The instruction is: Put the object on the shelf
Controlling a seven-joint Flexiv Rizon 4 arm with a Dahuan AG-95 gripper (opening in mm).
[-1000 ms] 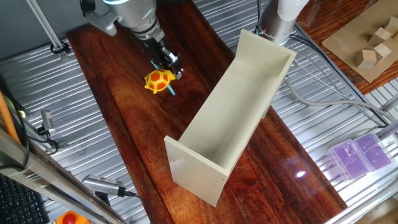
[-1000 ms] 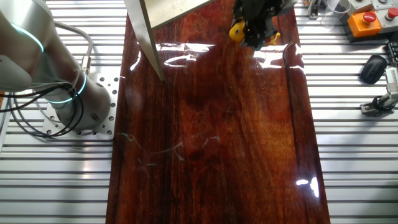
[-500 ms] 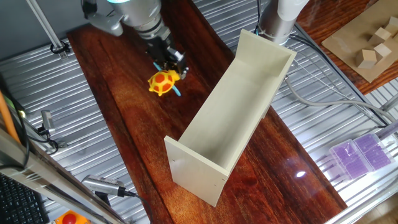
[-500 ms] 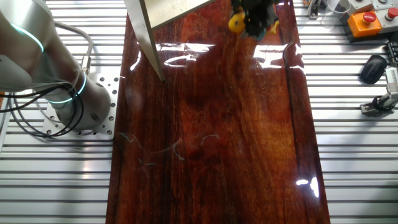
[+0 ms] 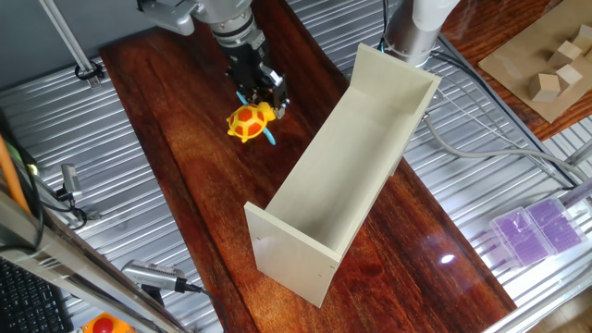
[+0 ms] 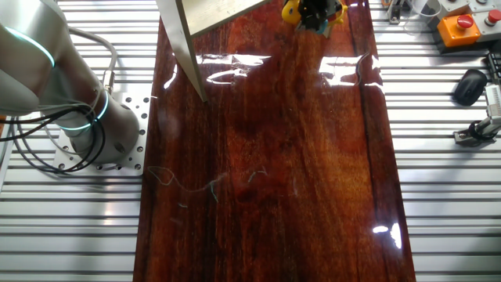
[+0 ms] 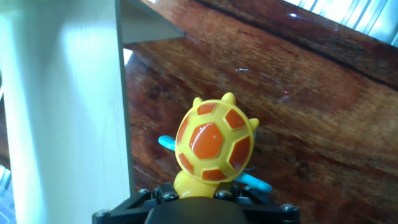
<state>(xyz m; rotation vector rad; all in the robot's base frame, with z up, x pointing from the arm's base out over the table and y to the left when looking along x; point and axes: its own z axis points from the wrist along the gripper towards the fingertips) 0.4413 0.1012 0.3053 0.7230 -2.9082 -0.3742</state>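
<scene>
The yellow toy turtle [image 5: 249, 121] with an orange-red shell and thin light-blue bits hangs from my gripper [image 5: 265, 100], lifted above the dark wooden table. The gripper is shut on the turtle's head end. In the hand view the turtle [image 7: 214, 142] fills the centre, clamped between the black jaws at the bottom edge. The long cream-white shelf [image 5: 356, 153] lies on the table to the right of the turtle, its open trough facing up; its side wall [image 7: 68, 106] stands close on the left in the hand view. In the other fixed view the turtle [image 6: 291, 11] and gripper [image 6: 315, 12] sit at the top edge.
A brown cardboard tray [image 5: 532, 55] with pale wooden blocks [image 5: 548, 86] sits far right. A purple plastic box [image 5: 541, 228] lies at the right edge. The arm's base [image 6: 70, 110] stands left of the table. A red button box [image 6: 458, 27] and black mouse [image 6: 470, 84] lie to the right.
My gripper has carried the turtle up and toward the shelf's side; in the other fixed view it has moved up toward the frame's top edge.
</scene>
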